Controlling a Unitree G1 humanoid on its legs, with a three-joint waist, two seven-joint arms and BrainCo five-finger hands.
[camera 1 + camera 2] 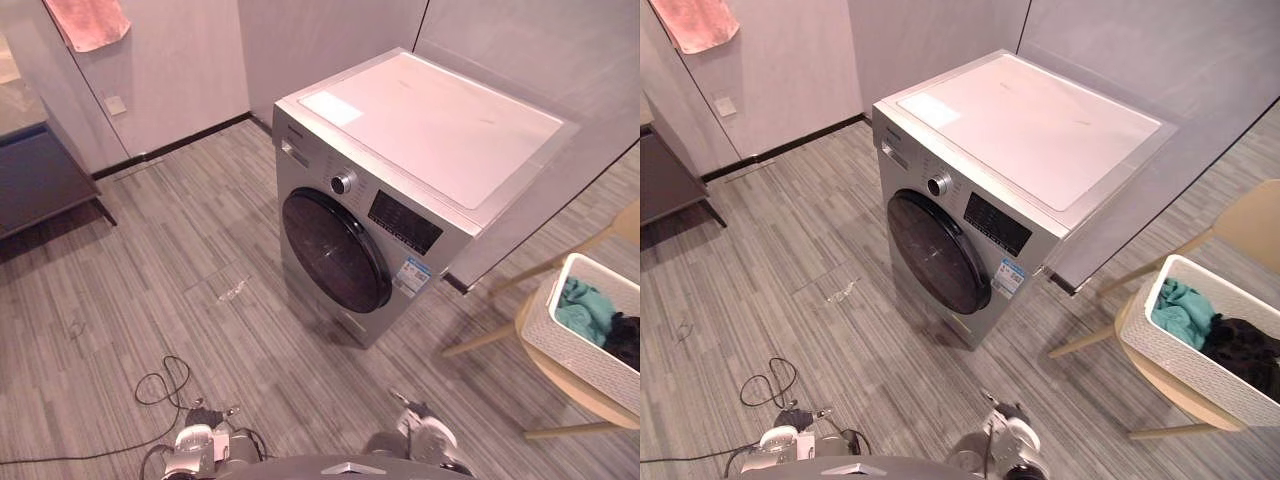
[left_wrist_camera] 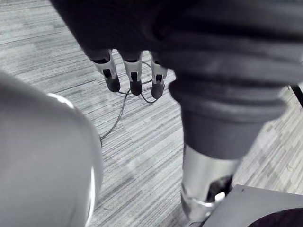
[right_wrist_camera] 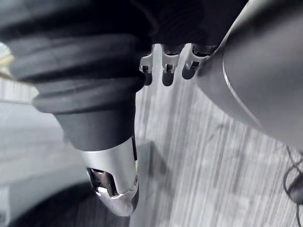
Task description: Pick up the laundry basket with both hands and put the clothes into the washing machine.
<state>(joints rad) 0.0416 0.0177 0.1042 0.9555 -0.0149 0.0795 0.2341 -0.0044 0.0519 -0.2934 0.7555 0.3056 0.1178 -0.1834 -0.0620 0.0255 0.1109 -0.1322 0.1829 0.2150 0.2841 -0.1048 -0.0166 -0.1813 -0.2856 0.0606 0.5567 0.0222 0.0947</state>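
Note:
A white laundry basket (image 1: 565,335) stands on a light wooden chair (image 1: 585,392) at the far right, holding a teal garment (image 1: 585,308) and dark clothes (image 1: 626,340). The silver front-loading washing machine (image 1: 420,130) fills the middle, its round dark door (image 1: 335,250) closed. My left hand (image 2: 133,78) hangs low over the floor with straight fingers and holds nothing. My right hand (image 3: 165,71) hangs the same way on the other side, also holding nothing. Both hands are well short of the basket and the machine.
A dark cabinet (image 1: 35,175) stands at the far left, and a pink towel (image 1: 88,22) hangs on the wall above it. Grey wall panels (image 1: 520,45) rise behind the machine. Striped grey floor (image 1: 200,260) stretches between me and the machine.

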